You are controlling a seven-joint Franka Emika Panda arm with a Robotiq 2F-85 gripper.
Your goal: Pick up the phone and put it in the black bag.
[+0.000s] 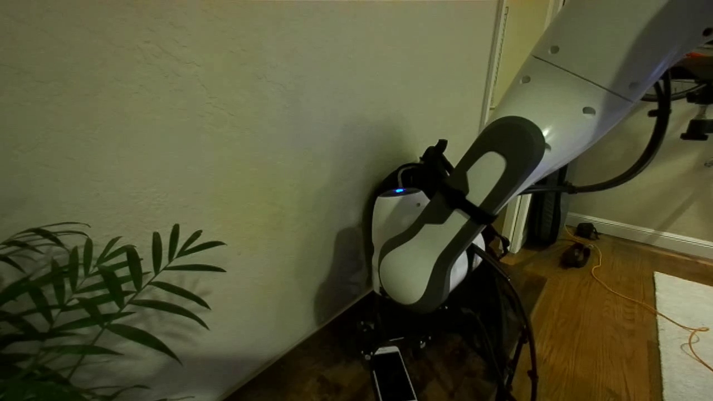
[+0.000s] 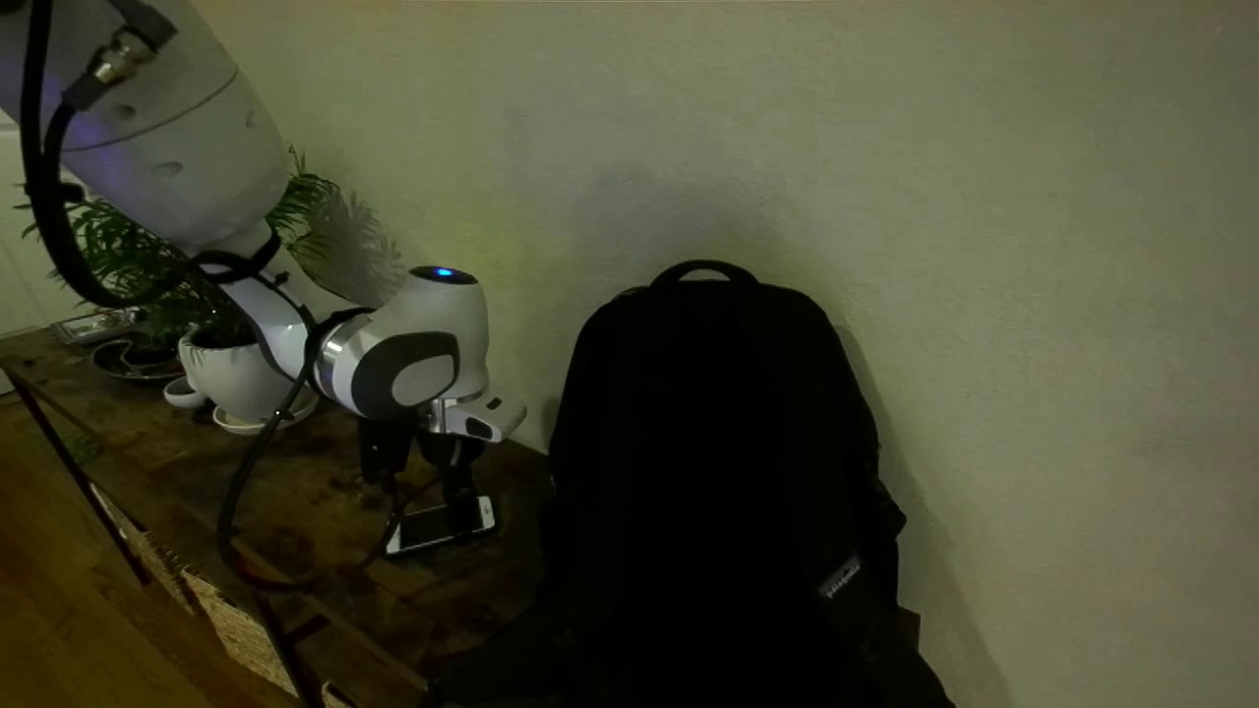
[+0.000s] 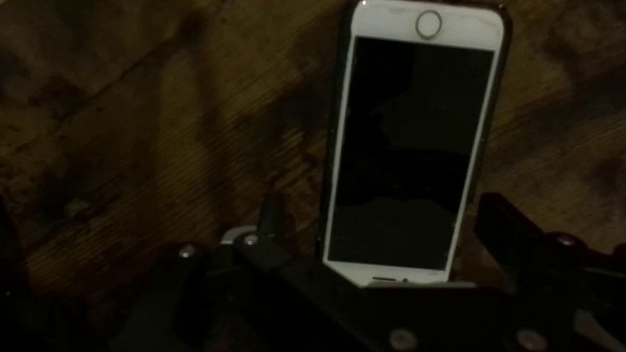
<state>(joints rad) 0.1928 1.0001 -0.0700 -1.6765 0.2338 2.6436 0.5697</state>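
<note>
Though the phone [image 3: 411,156], between the desk's [image 2: 295,501] long edges, was flanked by wide-parted, empty gripper [image 3: 379,203] jaws, lifting into the bag [image 2: 718,472] remained.

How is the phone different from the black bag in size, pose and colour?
The phone is much smaller than the black bag. The phone lies flat; the black bag stands upright. The phone has white borders; the black bag looks almost entirely black. Both show large dark areas.

Phone [image 3: 411,151] on the table [image 2: 305,492] — between plant [image 2: 138,251] and bag [image 2: 708,472]
</note>
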